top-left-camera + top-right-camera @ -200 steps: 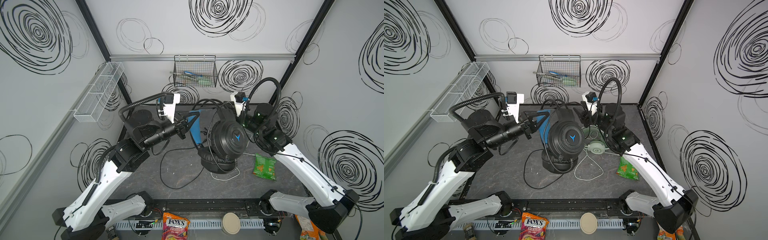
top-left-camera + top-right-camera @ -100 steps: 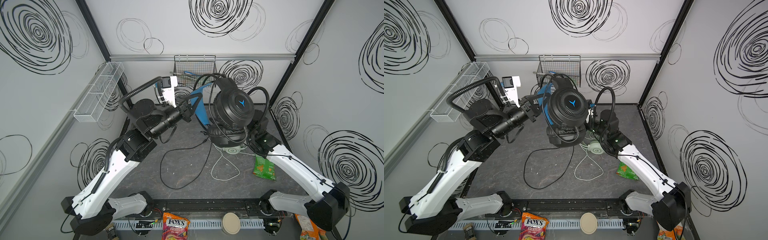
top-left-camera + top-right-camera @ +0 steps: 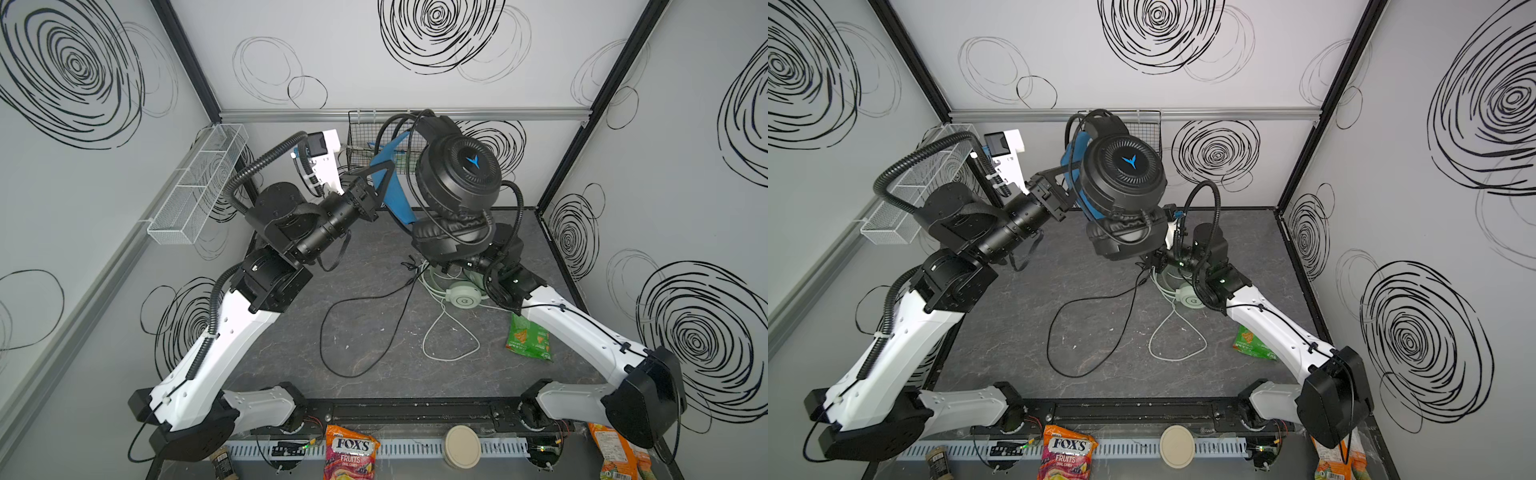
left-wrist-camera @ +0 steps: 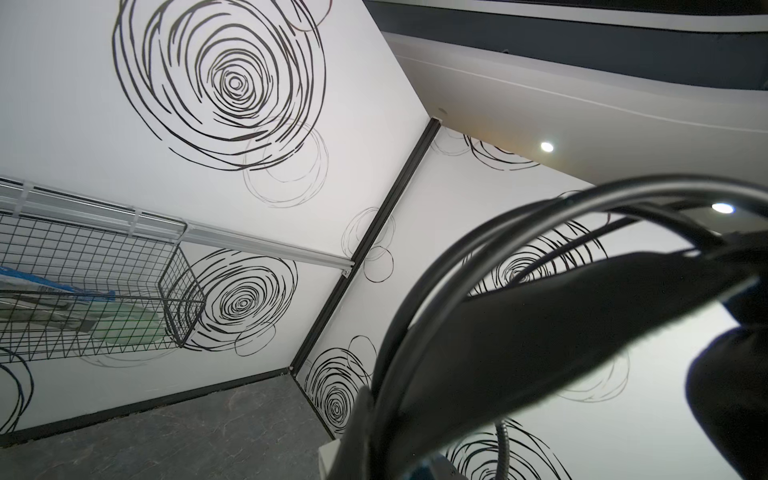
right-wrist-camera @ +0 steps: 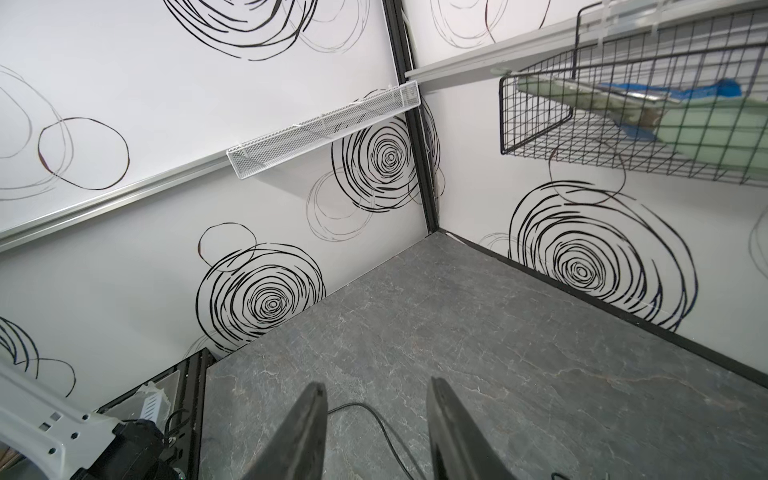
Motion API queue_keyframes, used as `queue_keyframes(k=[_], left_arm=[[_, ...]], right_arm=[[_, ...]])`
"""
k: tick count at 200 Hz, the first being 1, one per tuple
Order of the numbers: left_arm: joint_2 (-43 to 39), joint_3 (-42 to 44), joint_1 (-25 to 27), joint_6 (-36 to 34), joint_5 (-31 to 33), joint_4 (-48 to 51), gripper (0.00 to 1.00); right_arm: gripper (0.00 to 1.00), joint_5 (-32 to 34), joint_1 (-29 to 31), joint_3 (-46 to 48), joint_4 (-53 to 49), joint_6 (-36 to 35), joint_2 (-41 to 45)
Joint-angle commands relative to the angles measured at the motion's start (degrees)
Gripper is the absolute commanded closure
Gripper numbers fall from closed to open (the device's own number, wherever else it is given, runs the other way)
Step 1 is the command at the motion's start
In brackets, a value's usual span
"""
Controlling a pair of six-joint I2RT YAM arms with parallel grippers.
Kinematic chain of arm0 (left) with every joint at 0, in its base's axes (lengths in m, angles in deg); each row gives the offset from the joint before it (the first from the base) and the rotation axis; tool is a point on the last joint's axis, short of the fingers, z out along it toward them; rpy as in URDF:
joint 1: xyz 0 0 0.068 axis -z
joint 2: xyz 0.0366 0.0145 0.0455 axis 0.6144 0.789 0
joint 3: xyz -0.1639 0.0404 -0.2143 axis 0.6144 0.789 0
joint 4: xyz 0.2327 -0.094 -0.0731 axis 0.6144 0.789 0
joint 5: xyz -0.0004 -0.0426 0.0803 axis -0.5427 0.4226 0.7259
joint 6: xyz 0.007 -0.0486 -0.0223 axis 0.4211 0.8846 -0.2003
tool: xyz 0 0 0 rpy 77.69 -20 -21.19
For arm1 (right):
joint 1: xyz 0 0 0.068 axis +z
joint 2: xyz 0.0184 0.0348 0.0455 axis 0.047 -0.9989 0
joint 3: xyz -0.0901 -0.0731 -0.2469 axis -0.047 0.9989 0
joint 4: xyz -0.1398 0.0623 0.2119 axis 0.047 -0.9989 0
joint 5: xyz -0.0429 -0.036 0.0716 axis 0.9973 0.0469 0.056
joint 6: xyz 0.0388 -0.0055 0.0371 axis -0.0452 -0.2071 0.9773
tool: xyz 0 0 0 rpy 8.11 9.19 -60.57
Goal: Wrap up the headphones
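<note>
One FOX'S bag; left end effector clenching black headphones, right end effector released.

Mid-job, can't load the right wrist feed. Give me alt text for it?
The right gripper has its two dark fingers apart, nothing between them, over the grey table, where a black cable shows through the gap. Behind, a black wire basket and a white mesh tray hang on swirl-patterned walls.

Bright, even, diffuse light fills both top views; only soft shadows lie on the tabletop beneath the black headphones. Wall posts run straight to the picture edges. In the left wrist view the headphones loom dark and blurred, with 2 ceiling lamps glaring near them.
</note>
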Motion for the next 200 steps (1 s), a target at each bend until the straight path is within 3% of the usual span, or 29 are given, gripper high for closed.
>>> queue_keyframes(k=[1, 24, 50, 67, 76, 109, 145, 181, 191, 200], left_arm=[[0.4, -3.9, -2.0, 4.7, -0.2, -6.8, 1.0], [0.6, -4.0, -2.6, 5.4, -0.6, -7.6, 1.0], [0.4, -4.0, -3.2, 5.8, -0.5, -7.4, 1.0], [0.4, -3.8, -3.9, 6.3, -1.2, -7.4, 1.0], [0.4, -3.7, -3.9, 6.5, -1.1, -7.3, 1.0], [0.3, -3.1, -4.0, 7.0, -1.5, -7.9, 1.0], [0.0, -2.2, -4.0, 7.7, -2.1, -8.5, 1.0], [-0.2, -2.1, -4.0, 7.8, -2.2, -8.5, 1.0], [-0.2, -2.2, -4.0, 7.9, -2.3, -8.6, 1.0], [-0.1, -2.2, -4.0, 7.9, -2.3, -8.7, 1.0]], right_arm=[[0.57, -1.6, 1.3, 1.3, 3.3, 1.5, -0.2], [0.57, -2.0, 1.7, 1.2, 3.7, 1.6, -0.8], [0.7, -2.3, 2.0, 1.2, 3.8, 1.6, -1.2], [0.7, -2.4, 2.4, 0.9, 4.2, 1.7, -1.6], [0.64, -2.4, 2.5, 0.6, 4.3, 1.6, -1.9], [0.26, -2.1, 2.8, -0.2, 4.9, 1.8, -2.6], [0.16, -1.7, 2.9, -0.9, 5.6, 2.5, -3.4], [0.16, -1.7, 3.5, -2.1, 6.2, 2.8, -5.3], [0.21, -1.9, 3.6, -2.1, 6.4, 2.9, -5.6], [0.32, -2.1, 3.7, -2.1, 6.6, 2.9, -5.7]])
